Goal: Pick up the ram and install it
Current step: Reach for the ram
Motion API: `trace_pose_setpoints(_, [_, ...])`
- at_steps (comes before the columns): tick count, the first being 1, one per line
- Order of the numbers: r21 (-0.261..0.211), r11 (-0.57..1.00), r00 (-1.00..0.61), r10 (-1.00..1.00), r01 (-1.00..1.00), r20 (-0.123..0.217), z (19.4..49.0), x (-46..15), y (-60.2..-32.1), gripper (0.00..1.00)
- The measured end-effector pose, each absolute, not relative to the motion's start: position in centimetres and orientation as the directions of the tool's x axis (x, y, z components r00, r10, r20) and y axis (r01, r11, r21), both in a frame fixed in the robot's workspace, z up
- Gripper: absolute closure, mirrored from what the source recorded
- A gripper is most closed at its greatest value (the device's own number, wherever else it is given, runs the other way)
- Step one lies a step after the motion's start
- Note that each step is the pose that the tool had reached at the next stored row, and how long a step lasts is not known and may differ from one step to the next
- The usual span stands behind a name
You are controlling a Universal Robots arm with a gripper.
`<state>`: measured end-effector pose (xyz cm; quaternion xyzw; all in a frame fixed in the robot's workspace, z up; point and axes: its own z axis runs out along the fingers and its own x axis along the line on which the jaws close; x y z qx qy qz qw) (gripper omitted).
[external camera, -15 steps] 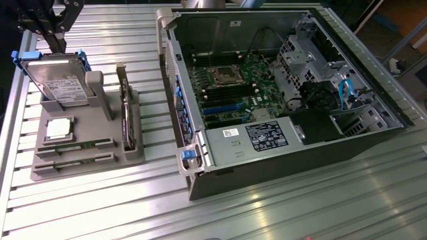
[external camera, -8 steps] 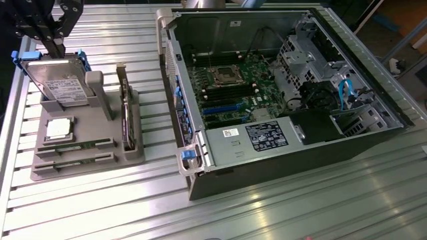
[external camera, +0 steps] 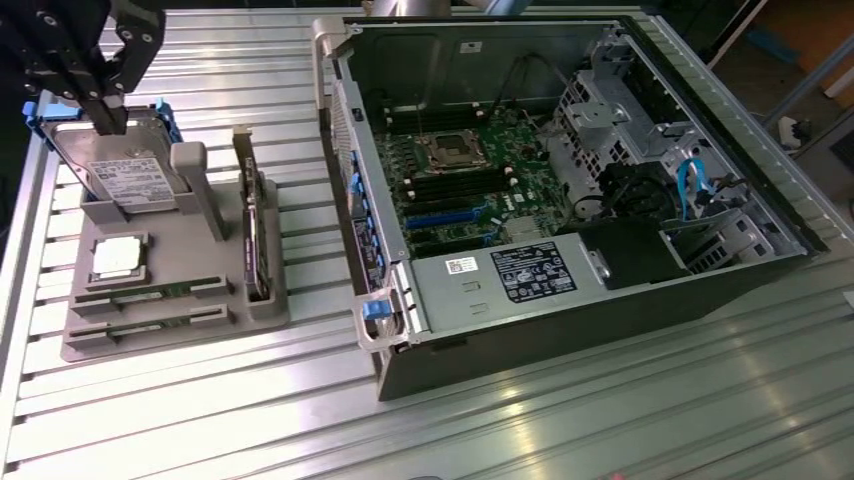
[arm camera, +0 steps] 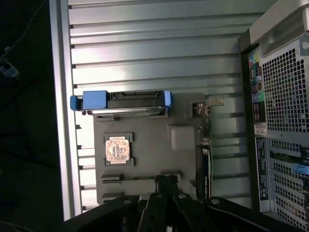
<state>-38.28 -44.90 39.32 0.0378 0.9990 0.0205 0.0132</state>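
We see the open case (external camera: 441, 45) beside the holder (external camera: 174, 338). Our gripper (external camera: 110, 122), clenched on nothing, hangs high above the holder. The ram (external camera: 147, 293) sits slotted in the holder in front of the processor (external camera: 118, 256), well apart from the gripper. We cannot read the labels.

Ribbed metal worktable in bright, glancing light.

The table (external camera: 561, 420) is built of long silvery slats with dark grooves between them, and glare pools on the slats nearest the exterior camera. A plain flat rail (external camera: 27, 300) borders it on the exterior view's left, and past that edge the room falls into darkness. At the exterior view's upper right, beyond the table, are a dim brownish floor (external camera: 761, 80) and a slanting metal strut (external camera: 817, 70).
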Motion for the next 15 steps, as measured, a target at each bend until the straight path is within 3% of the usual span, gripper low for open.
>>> trace_pose_setpoints(15, [0.042,0.996,-0.997,0.076,0.075,-0.025,39.3,-38.5,-48.5,0.89])
